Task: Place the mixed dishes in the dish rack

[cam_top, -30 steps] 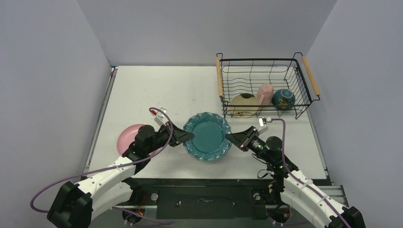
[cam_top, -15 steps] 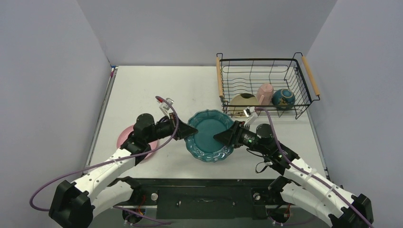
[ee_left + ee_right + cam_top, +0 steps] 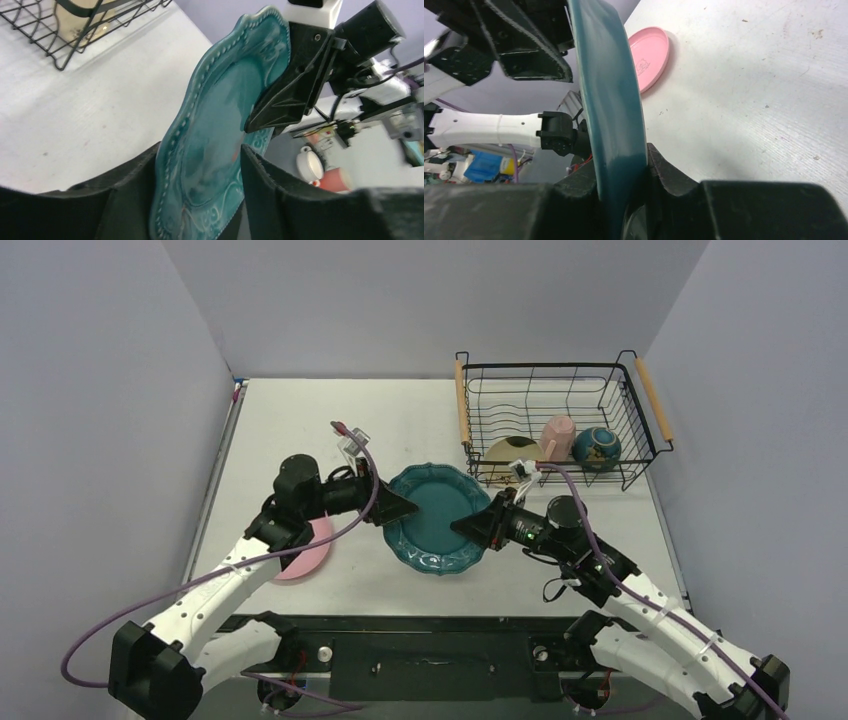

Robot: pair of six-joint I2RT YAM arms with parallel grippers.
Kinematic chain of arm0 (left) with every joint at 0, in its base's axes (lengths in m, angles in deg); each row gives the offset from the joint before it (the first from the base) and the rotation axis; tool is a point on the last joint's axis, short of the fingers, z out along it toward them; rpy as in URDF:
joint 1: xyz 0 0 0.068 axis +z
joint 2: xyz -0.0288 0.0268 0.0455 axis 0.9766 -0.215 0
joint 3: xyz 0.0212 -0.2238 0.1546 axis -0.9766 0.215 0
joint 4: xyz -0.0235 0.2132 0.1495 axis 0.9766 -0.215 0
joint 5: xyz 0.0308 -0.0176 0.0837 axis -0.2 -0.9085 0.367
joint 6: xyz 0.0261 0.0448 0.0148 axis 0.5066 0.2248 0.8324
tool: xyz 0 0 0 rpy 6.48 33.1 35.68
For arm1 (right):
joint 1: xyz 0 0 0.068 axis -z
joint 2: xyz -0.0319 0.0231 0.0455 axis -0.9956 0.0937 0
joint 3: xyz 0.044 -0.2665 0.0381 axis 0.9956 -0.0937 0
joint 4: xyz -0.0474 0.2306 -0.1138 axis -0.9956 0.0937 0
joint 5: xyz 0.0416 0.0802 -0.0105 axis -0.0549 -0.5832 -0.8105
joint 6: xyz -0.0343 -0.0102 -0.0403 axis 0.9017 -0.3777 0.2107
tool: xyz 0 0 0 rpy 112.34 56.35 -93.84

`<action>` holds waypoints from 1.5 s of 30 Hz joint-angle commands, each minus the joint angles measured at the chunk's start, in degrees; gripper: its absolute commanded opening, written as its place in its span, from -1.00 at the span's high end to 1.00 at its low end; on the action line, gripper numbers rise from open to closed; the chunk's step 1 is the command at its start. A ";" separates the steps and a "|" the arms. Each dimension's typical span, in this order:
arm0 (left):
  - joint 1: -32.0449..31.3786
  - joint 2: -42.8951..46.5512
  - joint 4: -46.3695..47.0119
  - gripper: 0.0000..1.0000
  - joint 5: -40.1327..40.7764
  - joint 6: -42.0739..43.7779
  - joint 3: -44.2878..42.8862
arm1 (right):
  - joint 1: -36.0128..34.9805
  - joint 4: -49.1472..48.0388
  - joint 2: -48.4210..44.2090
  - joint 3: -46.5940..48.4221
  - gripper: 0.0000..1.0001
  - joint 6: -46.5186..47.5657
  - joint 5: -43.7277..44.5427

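Note:
The teal scalloped plate (image 3: 437, 520) is tilted up off the table between both arms. My right gripper (image 3: 462, 527) is shut on its right rim; in the right wrist view the fingers pinch the plate's edge (image 3: 609, 100) at the gripper (image 3: 621, 165). My left gripper (image 3: 405, 508) straddles the left rim with its jaws apart, open around the plate (image 3: 220, 115) at the gripper (image 3: 200, 150). The pink round plate (image 3: 300, 560) lies flat under the left arm. The cream dish (image 3: 512, 455), pink cup (image 3: 558, 432) and dark-teal bowl (image 3: 597, 448) sit in the dish rack (image 3: 540, 367).
The black wire rack stands at the back right, wooden handles (image 3: 462, 400) on its two short sides; its near corner (image 3: 60, 45) shows in the left wrist view. The pink plate (image 3: 651, 52) lies left of the teal one. Grey walls enclose the table.
The right gripper moved in and closed on the teal plate's right rim. The plate has tipped up and shifted slightly back. The left jaws have spread on the left rim.

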 commanded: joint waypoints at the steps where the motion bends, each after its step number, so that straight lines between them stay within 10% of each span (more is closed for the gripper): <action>1: -2.20 1.00 -11.92 -0.15 4.40 6.42 -7.25 | 0.20 -3.33 -0.49 4.01 1.00 5.33 10.75; 5: -3.43 2.18 -29.59 -0.53 19.06 15.64 -14.61 | 1.73 0.35 0.49 10.94 1.00 15.40 12.07; 12: -5.98 6.03 -41.86 -0.58 41.56 24.48 -20.09 | 10.43 12.78 9.14 34.41 1.00 30.70 22.08; 28: -12.58 11.41 -39.18 -0.57 43.40 26.12 -13.84 | 26.29 30.33 42.10 69.02 1.00 86.87 13.84; 45: -14.47 5.66 -38.41 -0.56 45.36 22.16 -15.03 | 30.74 48.87 71.03 92.21 1.00 113.58 5.19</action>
